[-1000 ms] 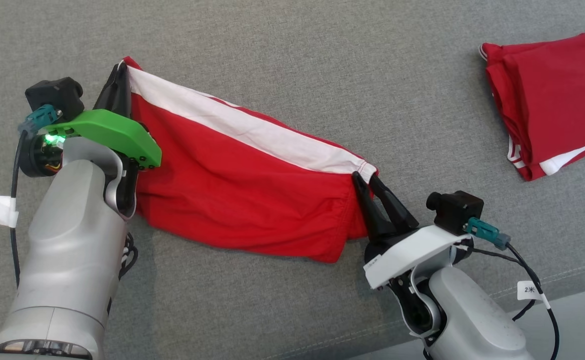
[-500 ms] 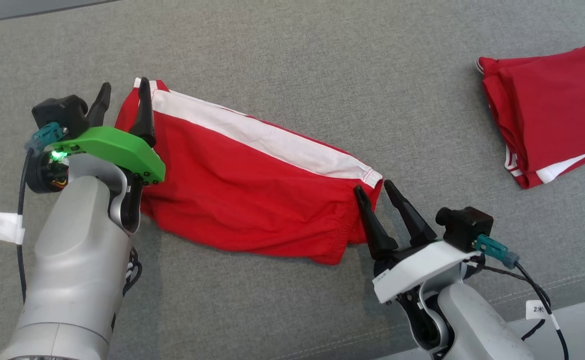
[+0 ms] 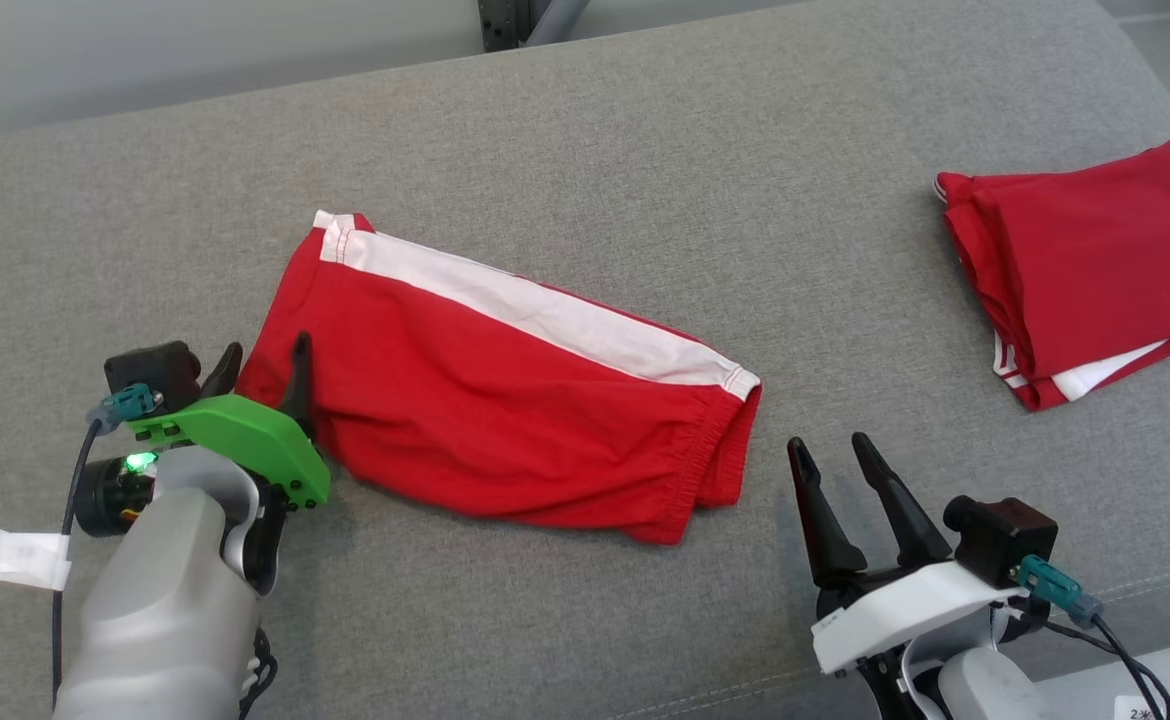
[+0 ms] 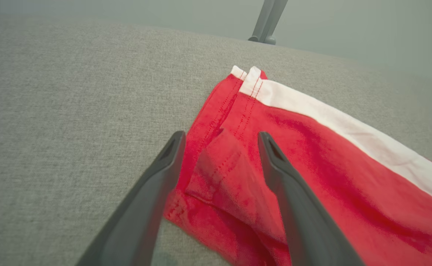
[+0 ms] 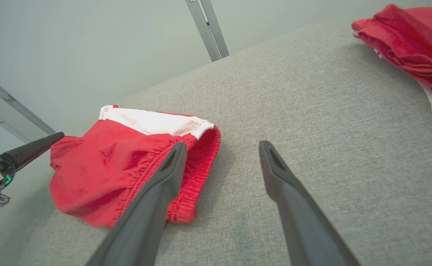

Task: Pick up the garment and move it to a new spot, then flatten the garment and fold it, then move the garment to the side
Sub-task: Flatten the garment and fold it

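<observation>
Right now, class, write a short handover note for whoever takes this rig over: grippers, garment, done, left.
Left gripper: open, astride the hem end of the red shorts, holding nothing.
Right gripper: open, clear of the waistband end.
Shorts: lying doubled over on the grey cushion; folded red pile at far right.
Done: first fold, it seems.
Left: any further fold, then move aside.

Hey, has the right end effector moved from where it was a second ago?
Yes. The right end effector has let go and backed toward the robot, off the waistband corner of the red shorts; grey cushion now shows between them.
</observation>
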Controlling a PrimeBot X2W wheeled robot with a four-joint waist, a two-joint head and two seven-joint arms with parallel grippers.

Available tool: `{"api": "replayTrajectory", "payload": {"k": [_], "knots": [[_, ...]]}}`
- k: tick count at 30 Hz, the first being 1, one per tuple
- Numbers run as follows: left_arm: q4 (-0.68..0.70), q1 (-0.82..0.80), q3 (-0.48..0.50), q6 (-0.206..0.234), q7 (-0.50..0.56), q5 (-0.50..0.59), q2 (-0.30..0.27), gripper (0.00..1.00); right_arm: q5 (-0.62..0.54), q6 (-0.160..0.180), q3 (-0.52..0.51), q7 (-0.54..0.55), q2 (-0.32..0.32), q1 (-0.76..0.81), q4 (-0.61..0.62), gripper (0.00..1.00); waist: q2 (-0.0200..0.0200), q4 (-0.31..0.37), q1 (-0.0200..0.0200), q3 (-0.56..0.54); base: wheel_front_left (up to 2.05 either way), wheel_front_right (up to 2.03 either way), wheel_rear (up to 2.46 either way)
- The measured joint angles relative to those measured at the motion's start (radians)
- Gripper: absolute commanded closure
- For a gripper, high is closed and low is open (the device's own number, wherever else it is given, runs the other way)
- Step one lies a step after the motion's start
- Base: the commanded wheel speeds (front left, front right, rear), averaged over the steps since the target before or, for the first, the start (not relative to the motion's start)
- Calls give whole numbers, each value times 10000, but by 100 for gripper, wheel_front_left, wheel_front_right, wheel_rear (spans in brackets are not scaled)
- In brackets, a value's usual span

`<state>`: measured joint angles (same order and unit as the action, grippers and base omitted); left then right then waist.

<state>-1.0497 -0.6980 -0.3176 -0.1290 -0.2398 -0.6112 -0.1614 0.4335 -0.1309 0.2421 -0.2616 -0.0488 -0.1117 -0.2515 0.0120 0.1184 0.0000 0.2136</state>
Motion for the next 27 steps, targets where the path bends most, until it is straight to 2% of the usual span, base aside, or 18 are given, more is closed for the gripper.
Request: {"api": "replayTrajectory", "payload": {"k": [7,12,13,15,17,18,19,27], "knots": [[-1085,-296,-228,0,560,-234,-326,0,-165,0,-174,2,-2,147,460,0,0,194,0,-54,0,0,0],[-1751,-612,-201,27,926,-324,-347,0,-159,0,-144,42,-2,197,663,0,0,322,0,35,0,0,0],[-1829,-628,-203,27,1003,-337,-345,13,-157,0,-136,48,-2,217,681,0,0,342,0,43,0,0,0],[-1919,-679,-207,27,1076,-372,-345,53,-144,0,-136,48,0,244,702,0,0,361,0,34,0,0,0],[-2000,-706,-226,27,1101,-385,-341,80,-144,0,-150,48,-2,251,725,0,0,363,0,0,0,0,0],[-2042,-706,-238,27,1127,-393,-339,97,-144,0,-151,48,-2,257,732,0,0,362,0,-25,0,0,0],[-2075,-705,-249,27,1152,-395,-337,100,-144,0,-150,48,0,267,738,0,0,359,0,-53,0,0,0],[-2142,-404,-431,15,930,-571,-109,100,-146,0,-153,48,0,431,777,0,0,238,0,-385,0,0,0]]}}
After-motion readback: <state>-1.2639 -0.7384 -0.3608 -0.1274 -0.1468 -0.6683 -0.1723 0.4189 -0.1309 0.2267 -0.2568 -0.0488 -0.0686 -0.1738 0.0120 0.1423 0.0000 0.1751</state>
